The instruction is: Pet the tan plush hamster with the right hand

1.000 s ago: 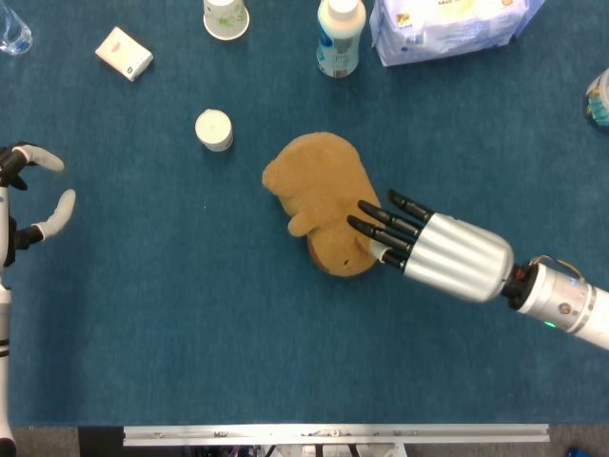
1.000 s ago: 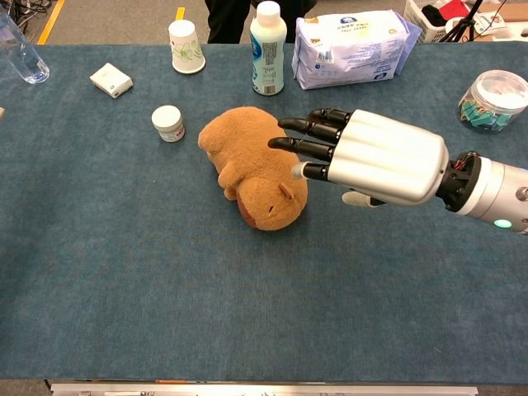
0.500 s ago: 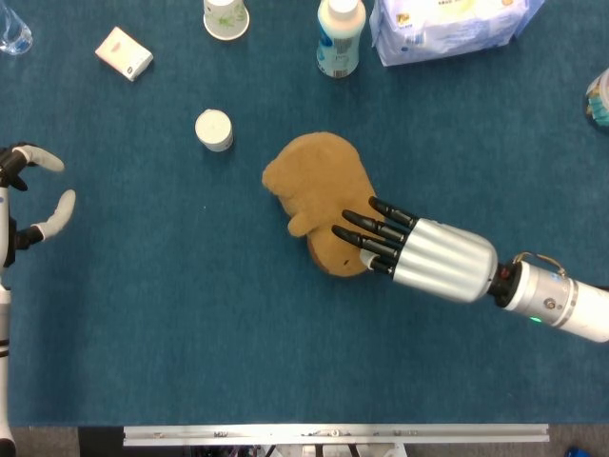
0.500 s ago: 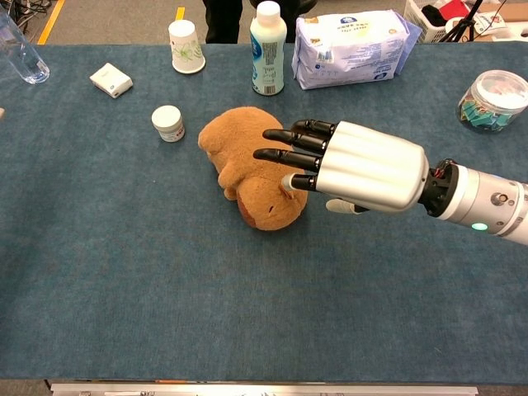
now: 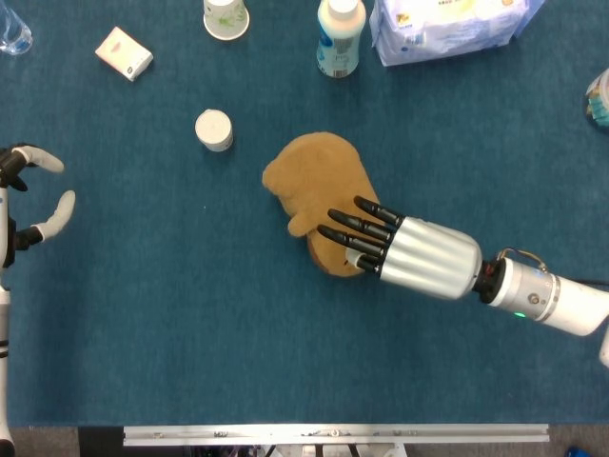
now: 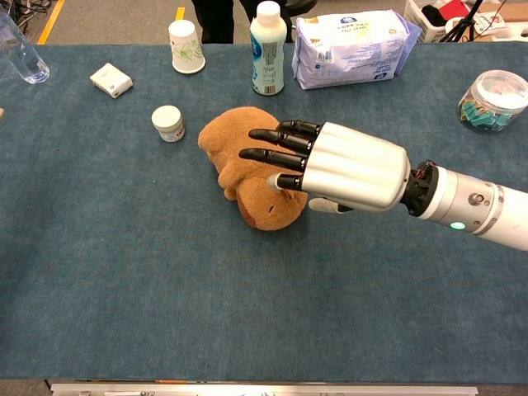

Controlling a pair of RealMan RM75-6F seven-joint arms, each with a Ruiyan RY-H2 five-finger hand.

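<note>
Tan plush hamster (image 5: 319, 190) lay mid blue carpeted worktop (image 5: 190, 324), head end toward near edge. Right hand (image 5: 404, 252), silver-backed with black fingers (image 6: 268, 154), lay palm down over hamster's near end, fingers straight and slightly spread, holding nothing. Left hand (image 5: 33, 195) hung at worktop's left edge, fingers apart, empty. Small white round jar (image 5: 214, 129) stood just left of hamster. White bottle (image 6: 269, 47), paper cup (image 6: 185, 45), wipes pack (image 6: 353, 47) lined far edge.

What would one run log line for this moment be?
right hand: flat over plush hamster | left hand: open, idle | reach to pet: ongoing
</note>
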